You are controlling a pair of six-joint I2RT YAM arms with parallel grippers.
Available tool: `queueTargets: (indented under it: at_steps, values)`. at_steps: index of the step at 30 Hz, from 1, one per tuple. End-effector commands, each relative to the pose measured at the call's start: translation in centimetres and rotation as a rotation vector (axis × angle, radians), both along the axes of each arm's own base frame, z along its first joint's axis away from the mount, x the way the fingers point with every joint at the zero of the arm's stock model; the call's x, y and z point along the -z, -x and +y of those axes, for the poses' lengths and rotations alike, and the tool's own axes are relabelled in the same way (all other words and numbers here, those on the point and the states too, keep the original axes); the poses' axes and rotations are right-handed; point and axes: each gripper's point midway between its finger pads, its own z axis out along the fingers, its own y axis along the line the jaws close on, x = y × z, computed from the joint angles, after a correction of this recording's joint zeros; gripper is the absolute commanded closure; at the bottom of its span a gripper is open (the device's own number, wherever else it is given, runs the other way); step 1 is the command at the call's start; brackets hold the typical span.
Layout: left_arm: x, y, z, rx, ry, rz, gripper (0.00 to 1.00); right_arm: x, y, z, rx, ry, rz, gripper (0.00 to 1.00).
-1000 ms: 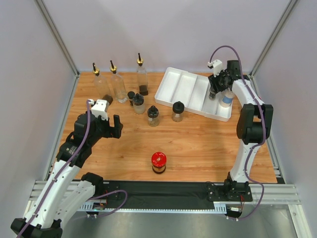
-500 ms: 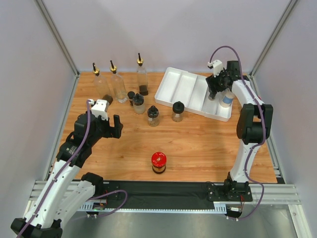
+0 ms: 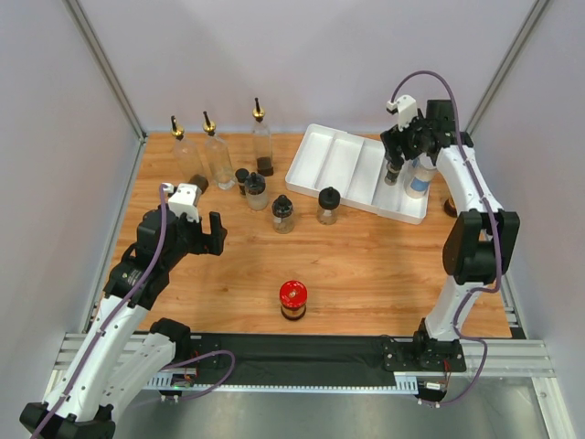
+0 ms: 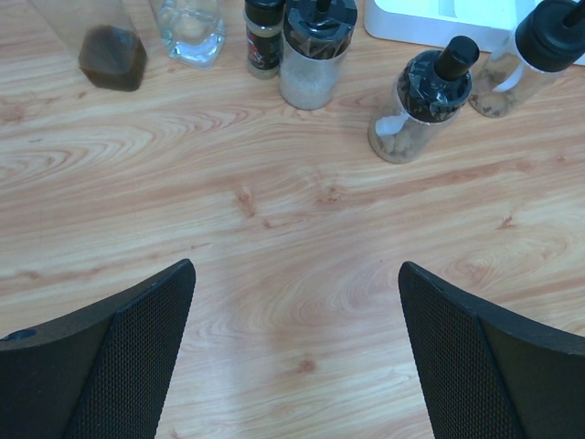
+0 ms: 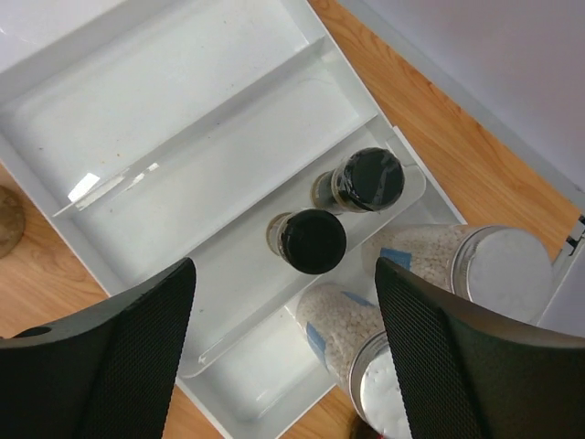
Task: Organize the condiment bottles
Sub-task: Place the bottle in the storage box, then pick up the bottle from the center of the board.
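Observation:
Three tall clear pourer bottles [image 3: 218, 151] stand at the back left. In front of them are several small black-capped jars [image 3: 283, 213], also in the left wrist view [image 4: 423, 101]. A red-lidded jar [image 3: 293, 299] stands alone near the front. The white tray [image 3: 340, 165] holds two black-capped jars [image 5: 311, 240] and two silver-lidded shakers [image 5: 430, 261] at its right end. My right gripper [image 5: 285, 265] hovers open above these, its fingers apart and clear of the jars [image 3: 399, 151]. Over bare wood at the left, my left gripper [image 4: 297, 274] is wide open and holds nothing [image 3: 206, 233].
The tray's left and middle compartments [image 5: 164, 119] hold nothing. A dark small thing [image 3: 450, 206] sits on the table by the tray's right end, partly hidden by the right arm. Grey walls close in the table on three sides.
My right gripper has opened, letting go of a black-capped jar in the tray, and has lifted up and back from it. The left arm has not moved.

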Motion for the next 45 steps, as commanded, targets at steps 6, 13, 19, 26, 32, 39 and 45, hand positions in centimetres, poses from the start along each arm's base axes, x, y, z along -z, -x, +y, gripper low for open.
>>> queueTargets:
  at_steps: [6,13,19,26,32,39,45]
  values:
    - [-0.1,-0.1,0.0,0.002,0.003,-0.011,0.0,-8.6,5.1,2.3,-0.058,-0.079,-0.078,0.15]
    - [0.0,-0.1,-0.2,0.011,0.004,-0.01,0.0,-10.2,10.8,3.7,-0.1,-0.153,-0.08,0.1]
    - [-0.1,-0.1,-0.2,0.013,0.009,-0.014,0.0,-9.2,15.8,4.0,-0.102,-0.17,-0.075,0.04]
    - [-0.3,0.0,-0.5,0.03,0.02,-0.016,0.0,-6.2,18.7,2.0,0.017,-0.115,-0.053,0.02]
    - [-0.1,0.0,-0.6,0.032,0.015,-0.01,0.0,-3.9,19.0,-1.1,0.214,-0.103,-0.011,0.01]
    - [0.2,-0.1,-0.4,0.024,0.007,-0.001,0.0,-2.1,19.7,-4.1,0.315,-0.136,0.026,0.02]
    - [0.2,-0.1,-0.6,0.036,0.011,0.005,0.0,-1.2,20.5,-7.8,0.393,-0.17,0.051,0.02]
